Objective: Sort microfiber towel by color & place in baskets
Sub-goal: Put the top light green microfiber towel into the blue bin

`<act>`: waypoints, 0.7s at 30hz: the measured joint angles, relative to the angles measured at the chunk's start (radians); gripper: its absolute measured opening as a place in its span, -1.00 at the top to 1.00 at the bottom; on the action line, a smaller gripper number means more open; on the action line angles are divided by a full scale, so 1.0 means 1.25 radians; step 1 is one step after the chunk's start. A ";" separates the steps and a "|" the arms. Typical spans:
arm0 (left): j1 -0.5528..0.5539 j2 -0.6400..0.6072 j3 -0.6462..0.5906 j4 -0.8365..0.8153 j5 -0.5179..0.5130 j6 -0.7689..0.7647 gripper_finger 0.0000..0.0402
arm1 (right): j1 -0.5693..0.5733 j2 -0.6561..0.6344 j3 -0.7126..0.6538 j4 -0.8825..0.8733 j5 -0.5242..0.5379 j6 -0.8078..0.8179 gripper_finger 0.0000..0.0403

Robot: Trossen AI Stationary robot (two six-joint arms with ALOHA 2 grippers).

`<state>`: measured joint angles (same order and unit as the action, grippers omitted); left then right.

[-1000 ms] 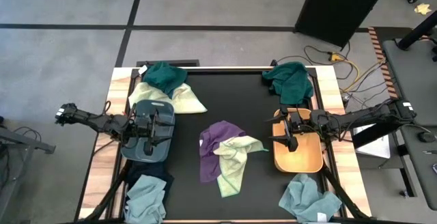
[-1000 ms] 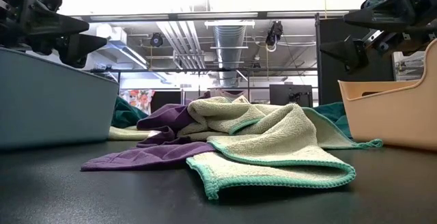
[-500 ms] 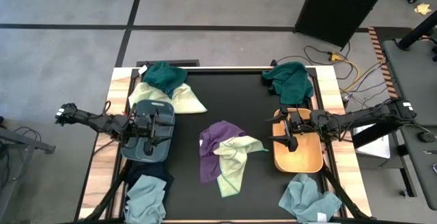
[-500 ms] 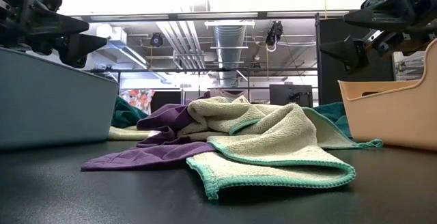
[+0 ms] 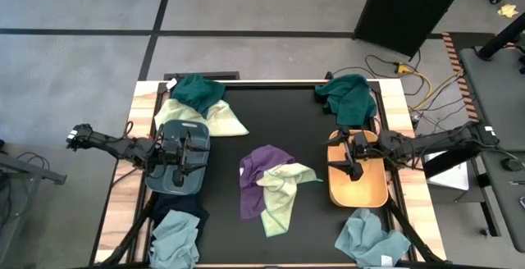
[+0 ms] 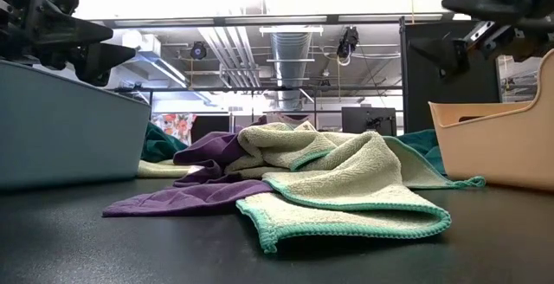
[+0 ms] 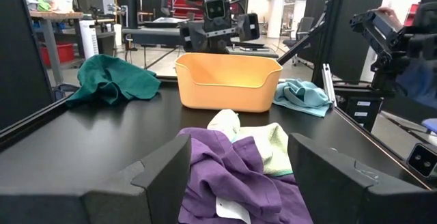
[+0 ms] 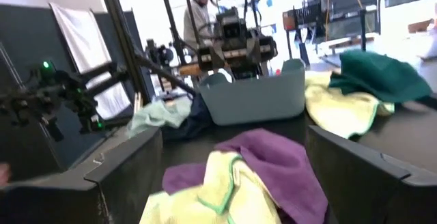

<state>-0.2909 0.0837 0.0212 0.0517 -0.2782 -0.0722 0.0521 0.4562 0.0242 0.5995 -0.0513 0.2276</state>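
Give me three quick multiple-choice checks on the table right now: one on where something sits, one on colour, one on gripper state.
1. The purple towel lies:
A. mid-table between the baskets
B. inside the orange basket
C. on the floor

2. The basket under the left gripper is:
A. orange-tan
B. grey-blue
C. white

3. Both grippers are:
A. shut on towels
B. open, holding nothing
C. out of view

Answers: 1 A, the purple towel is between both baskets. 2 B, the grey-blue basket sits beneath the left gripper. 3 B, the right gripper over the orange basket is also spread, empty.
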 joint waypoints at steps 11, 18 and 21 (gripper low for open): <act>0.000 0.000 0.000 0.000 0.000 0.000 -0.15 | 0.000 -0.114 0.000 0.001 0.000 0.000 -0.74; 0.000 0.000 0.000 0.019 0.000 0.010 -0.15 | 0.000 -0.177 0.000 0.001 0.000 0.000 -0.74; 0.000 0.000 0.000 0.040 0.000 0.000 -0.15 | 0.000 -0.188 0.000 0.004 0.000 0.000 -0.74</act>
<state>-0.2909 0.0837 0.0212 0.1019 -0.2783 -0.0727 0.0521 0.2215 0.0242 0.6041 -0.0513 0.2273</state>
